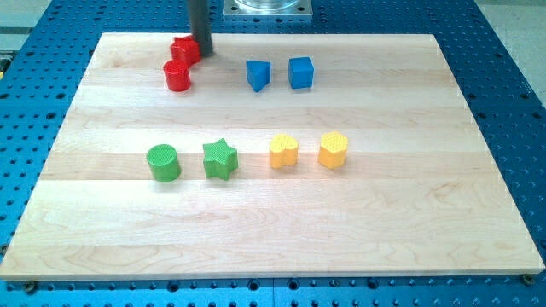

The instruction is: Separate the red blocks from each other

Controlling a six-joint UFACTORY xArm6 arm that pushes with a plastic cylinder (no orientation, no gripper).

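Camera view: green cylinder (163, 163) and green star (220, 159) sit nearest, untouched. My tip (205, 52) holds nothing, pressed against upper red block's (184, 49) right side. Red cylinder (177, 76) touches it below-left; not separated.

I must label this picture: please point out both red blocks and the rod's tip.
red cylinder (177, 77): camera view, its top face.
red block at the rod (183, 49): camera view, visible top.
my tip (203, 53): camera view, rod's lower end.
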